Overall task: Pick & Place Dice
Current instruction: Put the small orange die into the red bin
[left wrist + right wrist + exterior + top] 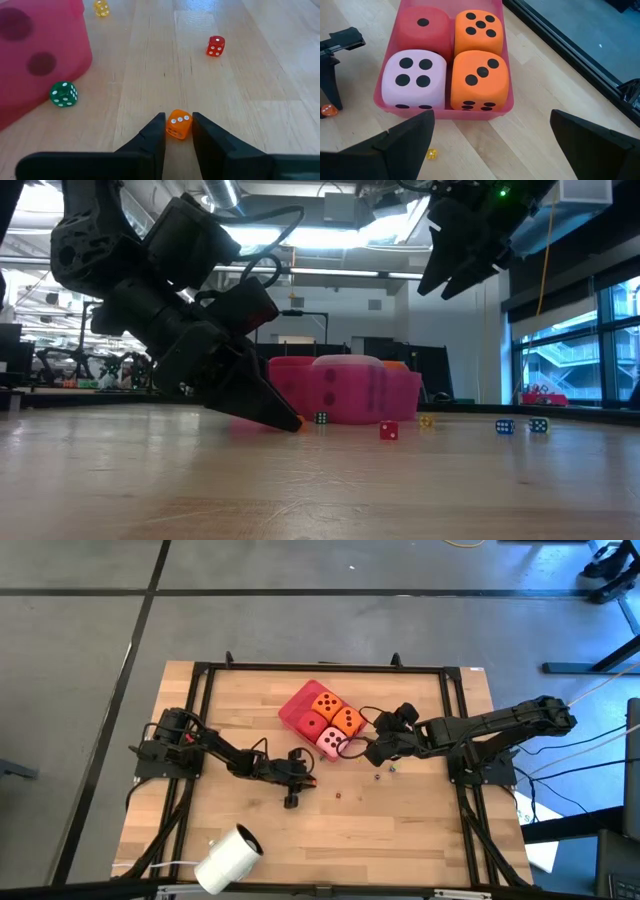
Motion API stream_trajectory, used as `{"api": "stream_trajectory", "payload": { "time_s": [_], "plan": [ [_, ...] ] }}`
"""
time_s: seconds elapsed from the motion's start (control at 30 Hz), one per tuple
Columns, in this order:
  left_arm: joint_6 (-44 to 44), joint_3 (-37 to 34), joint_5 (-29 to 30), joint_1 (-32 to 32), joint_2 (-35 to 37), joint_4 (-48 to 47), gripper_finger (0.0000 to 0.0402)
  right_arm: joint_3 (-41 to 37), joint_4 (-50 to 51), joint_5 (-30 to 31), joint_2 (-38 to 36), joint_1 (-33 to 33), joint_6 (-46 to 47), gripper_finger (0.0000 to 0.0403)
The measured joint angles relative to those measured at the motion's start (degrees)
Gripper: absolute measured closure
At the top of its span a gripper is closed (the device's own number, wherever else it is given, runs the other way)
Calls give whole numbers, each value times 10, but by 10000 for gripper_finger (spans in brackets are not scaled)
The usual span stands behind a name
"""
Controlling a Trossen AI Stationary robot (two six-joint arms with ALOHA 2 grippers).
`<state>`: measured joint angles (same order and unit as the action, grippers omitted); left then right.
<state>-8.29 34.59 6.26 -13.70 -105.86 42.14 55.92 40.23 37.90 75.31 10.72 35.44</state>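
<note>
The four large soft cubes sit packed in the deep pinkish-red oblong bin (495, 60): a red one (422, 27), a pink one (413, 80) and two orange ones (479, 31) (480, 80), just ahead of the right gripper (490, 145), which is held above the table with fingers spread wide. The left gripper (178, 137) is lowered to the wooden table (240, 100), its fingers closed against a tiny translucent orange die (178, 125). A pick seems to be in hand; next, a lift is called for without letting the little die slip
</note>
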Motion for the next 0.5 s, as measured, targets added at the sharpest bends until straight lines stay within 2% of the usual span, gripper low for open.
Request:
{"api": "stream_trajectory", "payload": {
  "time_s": [0.27,0.5],
  "plan": [
    [3,-2,-1,0,25,-8,321,0,0,0,0,0,0,4],
    [54,-1,1,3,95,-31,322,0,0,0,0,0,0,4]
  ]
}}
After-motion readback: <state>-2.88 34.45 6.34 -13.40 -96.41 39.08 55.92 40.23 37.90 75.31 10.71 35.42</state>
